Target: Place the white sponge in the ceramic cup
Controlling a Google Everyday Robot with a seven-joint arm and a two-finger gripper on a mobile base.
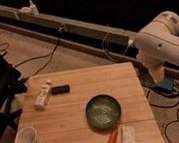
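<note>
Wooden table (75,119), light slatted top. Positions by clock face from table centre.
- White bottle (43,94), narrow neck, lying on its side: 10 o'clock.
- Small black block (60,89), flat, just beside the bottle: 11 o'clock.
- Green round plate (104,110): 3 o'clock, near centre.
- Orange carrot-like piece (112,140), at the near edge: 5 o'clock.
- Blue box (167,85), on the floor among black cables: 3 o'clock, off the table.
</note>
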